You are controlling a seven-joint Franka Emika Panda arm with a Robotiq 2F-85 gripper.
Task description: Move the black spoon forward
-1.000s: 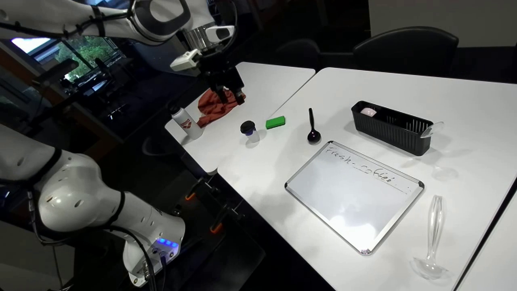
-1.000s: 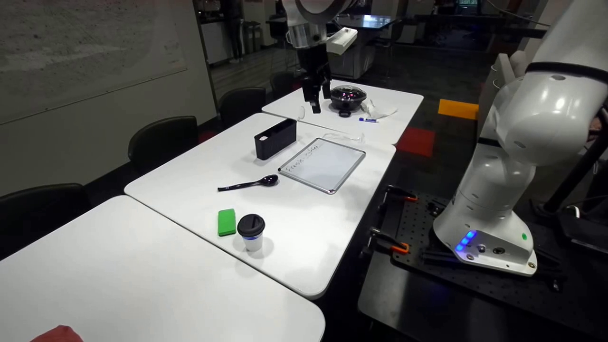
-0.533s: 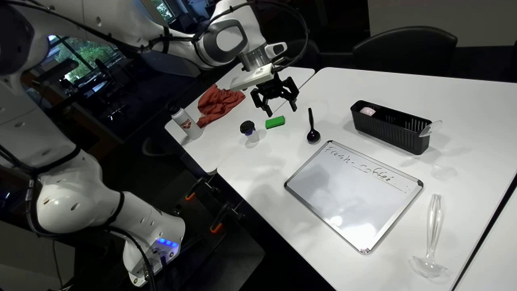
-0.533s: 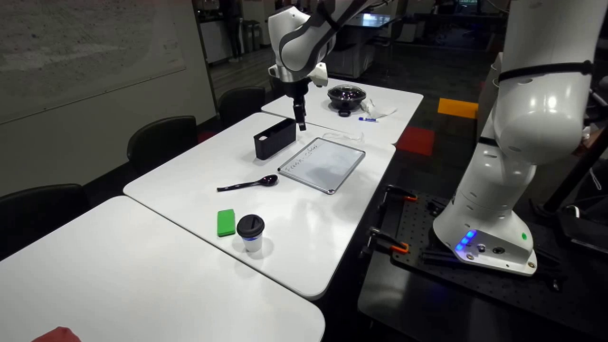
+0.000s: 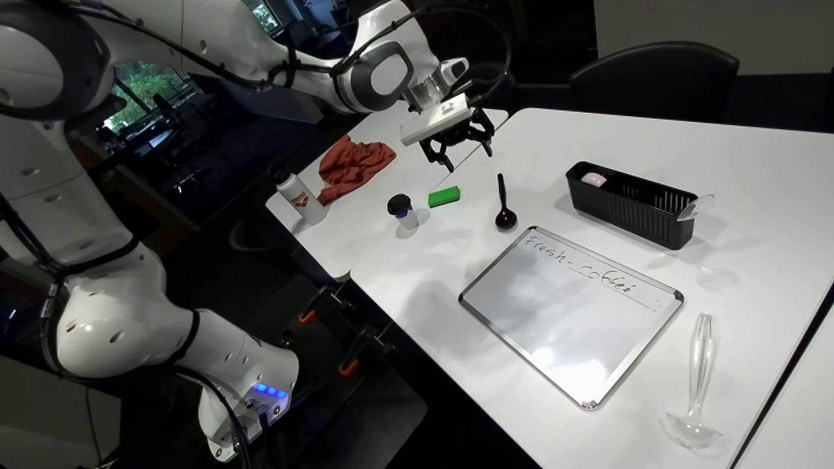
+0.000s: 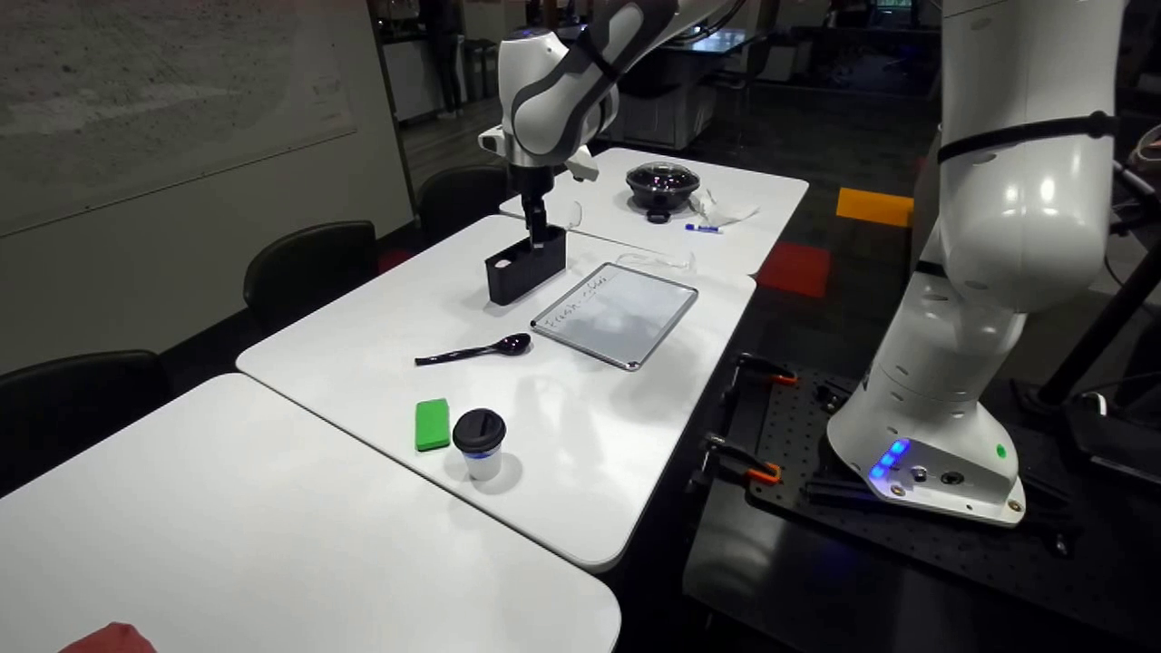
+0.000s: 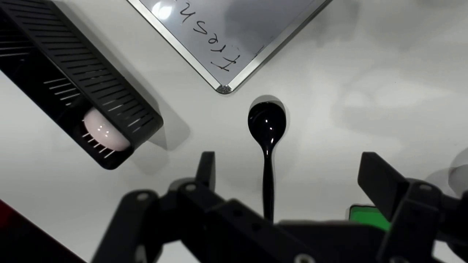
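Black spoon [image 7: 267, 122] (one) on the white surface [image 5: 651, 150]; in the wrist view its handle appears between two widely parted fingers [image 7: 380, 182] holding nothing, bowl beyond their tips. One each: whiteboard [image 5: 567, 319], green block [image 6: 433, 424], lidded cup [image 6: 481, 440], black basket [image 5: 625, 215].

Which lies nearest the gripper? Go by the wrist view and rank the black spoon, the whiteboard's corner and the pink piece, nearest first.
1. Black spoon: its handle shows between the fingertips of the open gripper.
2. Whiteboard corner: upper middle of the picture.
3. Pink piece: left side, inside the black tray.
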